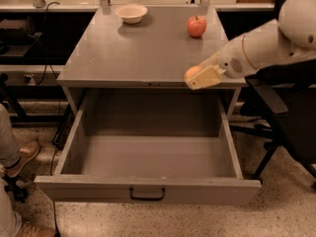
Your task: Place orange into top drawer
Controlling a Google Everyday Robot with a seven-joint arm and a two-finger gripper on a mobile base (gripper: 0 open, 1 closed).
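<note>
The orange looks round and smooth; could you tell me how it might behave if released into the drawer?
The orange, held in the end effector at the front edge of the table, is round, so it would probably roll on the flat floor of the drawer. Its skin looks smooth, so it may slip in a loose grip.

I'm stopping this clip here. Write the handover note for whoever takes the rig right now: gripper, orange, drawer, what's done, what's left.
The gripper is shut on the orange, at the front right edge of the tabletop, above the back right of the drawer opening.
The top drawer is pulled open, and nothing is visible inside it.
Done: orange picked up, drawer open.
Left: bring the orange forward and down over the drawer floor, release it, then withdraw.
The red apple and the bowl sit at the back of the tabletop; leave them.
</note>
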